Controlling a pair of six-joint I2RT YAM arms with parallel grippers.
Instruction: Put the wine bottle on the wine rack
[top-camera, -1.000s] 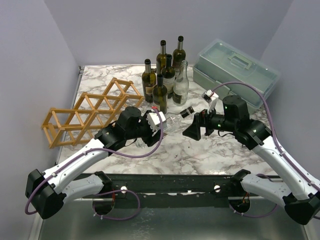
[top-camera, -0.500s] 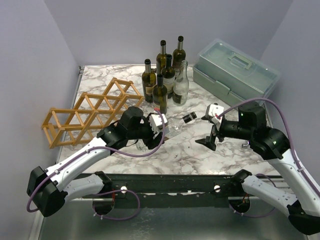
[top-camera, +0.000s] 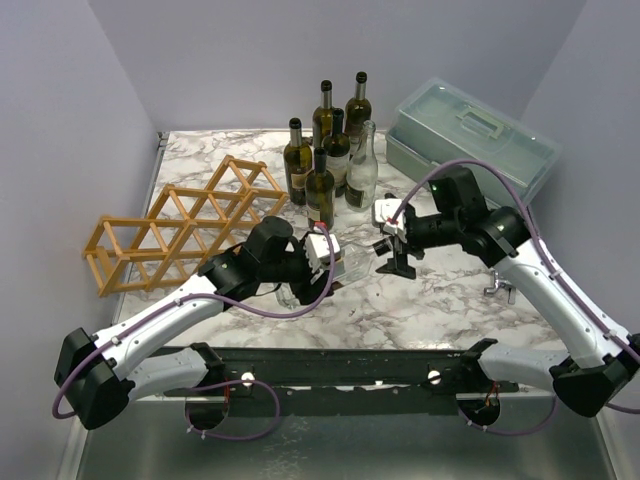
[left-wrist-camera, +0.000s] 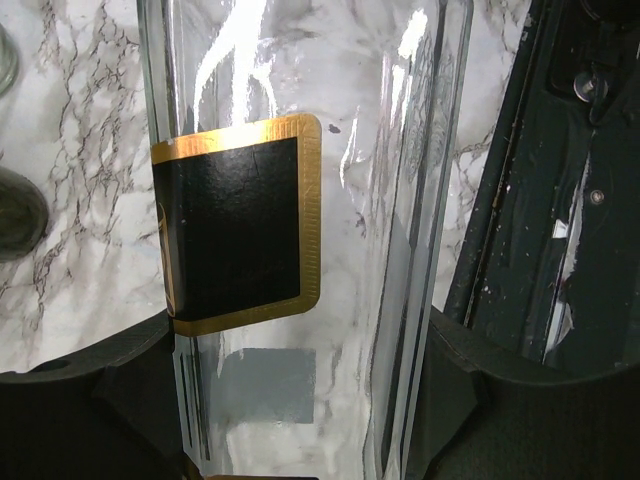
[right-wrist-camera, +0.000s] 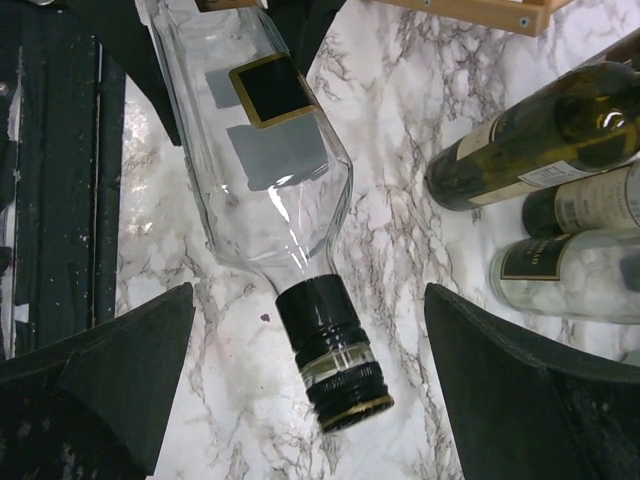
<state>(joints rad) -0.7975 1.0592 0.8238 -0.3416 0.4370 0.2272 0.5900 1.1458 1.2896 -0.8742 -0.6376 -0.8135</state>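
The wine bottle (top-camera: 348, 262) is clear glass with a black, gold-edged label (left-wrist-camera: 235, 225) and a black screw cap (right-wrist-camera: 335, 365). It is held near-horizontal well above the marble, with the neck pointing right. My left gripper (top-camera: 322, 262) is shut on its body; the dark fingers (left-wrist-camera: 95, 395) press both sides in the left wrist view. My right gripper (top-camera: 393, 256) is open, and its fingers (right-wrist-camera: 110, 375) stand wide on either side of the capped neck without touching it. The wine rack (top-camera: 180, 225), a light-brown stick lattice, lies at the left with empty cells.
Several upright dark bottles and one clear bottle (top-camera: 335, 150) stand at the back centre, close behind both grippers; they also show in the right wrist view (right-wrist-camera: 545, 140). A pale green toolbox (top-camera: 470, 140) sits at the back right. The black base rail (top-camera: 340, 365) runs along the near edge.
My right arm drew back to the right, then swung left again, so its open fingers now straddle the bottle's neck. My left gripper has shifted slightly right with the bottle.
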